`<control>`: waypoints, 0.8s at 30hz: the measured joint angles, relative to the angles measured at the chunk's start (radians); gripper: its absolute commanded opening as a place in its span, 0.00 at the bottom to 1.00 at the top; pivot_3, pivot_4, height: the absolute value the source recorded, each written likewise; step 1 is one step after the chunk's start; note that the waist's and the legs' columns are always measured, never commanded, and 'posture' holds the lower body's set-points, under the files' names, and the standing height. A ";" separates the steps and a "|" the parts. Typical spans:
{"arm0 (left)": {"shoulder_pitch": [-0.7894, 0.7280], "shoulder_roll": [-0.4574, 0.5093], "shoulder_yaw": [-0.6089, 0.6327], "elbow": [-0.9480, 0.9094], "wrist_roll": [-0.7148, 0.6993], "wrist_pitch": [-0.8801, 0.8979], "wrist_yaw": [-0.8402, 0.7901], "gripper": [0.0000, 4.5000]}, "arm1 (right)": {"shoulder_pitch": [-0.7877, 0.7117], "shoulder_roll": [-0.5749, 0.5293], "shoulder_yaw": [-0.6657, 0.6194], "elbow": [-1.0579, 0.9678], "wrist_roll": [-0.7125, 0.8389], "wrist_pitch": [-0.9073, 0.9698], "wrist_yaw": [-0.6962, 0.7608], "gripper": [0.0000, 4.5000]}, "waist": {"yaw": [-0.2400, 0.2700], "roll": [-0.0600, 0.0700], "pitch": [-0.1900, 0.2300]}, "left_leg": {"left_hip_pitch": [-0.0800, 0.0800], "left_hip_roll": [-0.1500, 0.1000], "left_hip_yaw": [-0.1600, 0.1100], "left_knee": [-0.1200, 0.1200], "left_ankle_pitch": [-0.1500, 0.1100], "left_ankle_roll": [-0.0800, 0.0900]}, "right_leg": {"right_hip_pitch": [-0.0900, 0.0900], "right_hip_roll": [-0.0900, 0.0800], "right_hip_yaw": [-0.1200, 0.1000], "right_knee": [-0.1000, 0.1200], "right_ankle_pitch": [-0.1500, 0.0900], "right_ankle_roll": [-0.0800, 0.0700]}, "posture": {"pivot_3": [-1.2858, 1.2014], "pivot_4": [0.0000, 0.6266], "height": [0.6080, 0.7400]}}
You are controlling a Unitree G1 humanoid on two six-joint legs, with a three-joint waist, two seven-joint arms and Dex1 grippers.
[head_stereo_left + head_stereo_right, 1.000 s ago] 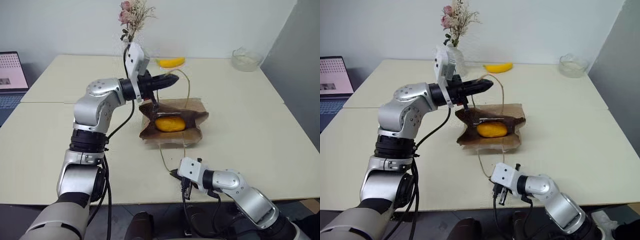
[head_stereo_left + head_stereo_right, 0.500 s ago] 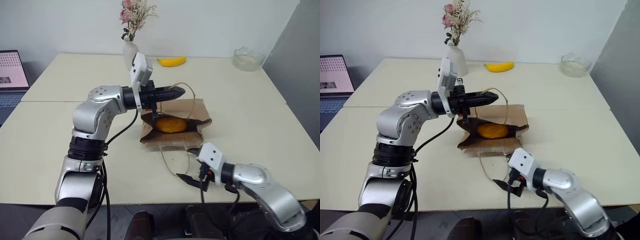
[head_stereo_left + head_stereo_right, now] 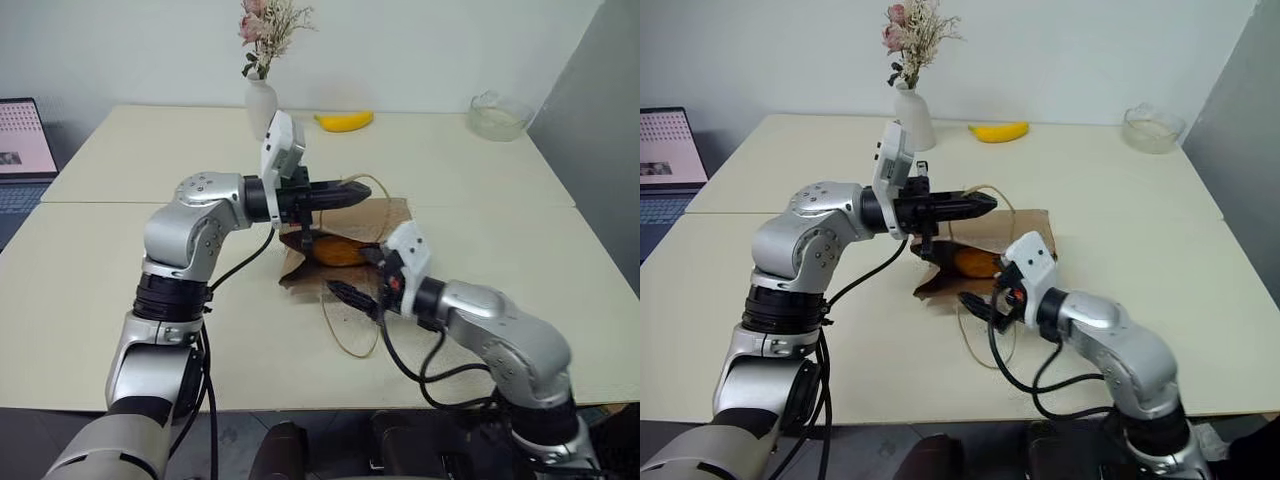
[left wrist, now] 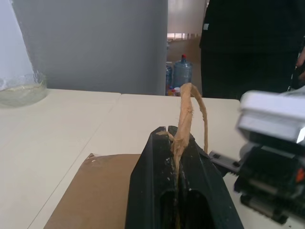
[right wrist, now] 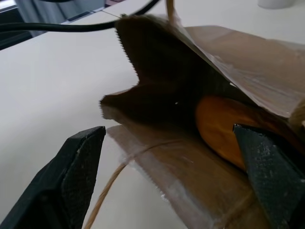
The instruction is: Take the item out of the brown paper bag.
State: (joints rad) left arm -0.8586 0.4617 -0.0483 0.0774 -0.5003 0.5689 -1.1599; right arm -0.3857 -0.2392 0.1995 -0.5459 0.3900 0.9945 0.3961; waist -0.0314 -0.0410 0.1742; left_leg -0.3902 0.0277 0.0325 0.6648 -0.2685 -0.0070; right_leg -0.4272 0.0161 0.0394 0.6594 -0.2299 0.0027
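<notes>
item (image 5: pixel 224 126): centre of frame, inside bag mouth; likely light, smooth, firm — grip its rounded sides.
brown paper bag (image 3: pixel 392 218): thin, crumples.
left gripper (image 3: pixel 985 203): pinching the cord handle (image 4: pixel 185 112).
right gripper (image 3: pixel 352 296): spread wide.

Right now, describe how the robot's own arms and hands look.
Both arms are silver-grey metal shells with black joint rings and loose black cables. Each wrist carries a white camera block. The left hand and right hand each have two black tapered fingers.

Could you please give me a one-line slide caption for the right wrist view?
Open right end effector faces the brown paper bag's held-open mouth, the orange item visible inside.
</notes>
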 measured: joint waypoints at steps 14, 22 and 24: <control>-0.032 -0.027 0.024 0.006 -0.049 0.039 0.058 0.00 | -0.131 -0.157 0.299 0.158 -0.371 -0.226 -0.048 1.00 | 0.000 0.000 0.000 | -0.010 0.000 0.000 0.002 0.000 0.000 | -0.012 0.000 0.000 0.004 0.000 0.000 | 0.52 0.24 1.00; -0.062 -0.047 0.056 0.051 -0.053 0.042 0.093 0.00 | -0.241 -0.207 0.435 0.263 -0.535 -0.307 0.048 1.00 | 0.000 0.000 0.000 | -0.010 0.000 0.000 0.002 0.001 0.000 | -0.012 0.000 0.000 0.004 0.000 0.000 | 0.52 0.24 1.00; -0.063 -0.053 0.056 0.053 -0.053 0.042 0.100 0.00 | -0.266 -0.197 0.453 0.312 -0.569 -0.314 0.064 1.00 | 0.000 0.000 0.000 | -0.010 0.000 0.001 0.002 0.001 0.000 | -0.012 0.000 0.000 0.004 0.000 0.000 | 0.52 0.24 1.00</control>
State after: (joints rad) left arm -0.9214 0.4092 0.0078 0.1308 -0.5537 0.6105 -1.0603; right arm -0.6516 -0.4357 0.6529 -0.2342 -0.1794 0.6808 0.4599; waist -0.0315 -0.0410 0.1741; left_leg -0.4003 0.0275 0.0331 0.6671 -0.2680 -0.0073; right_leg -0.4395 0.0163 0.0398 0.6635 -0.2295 0.0029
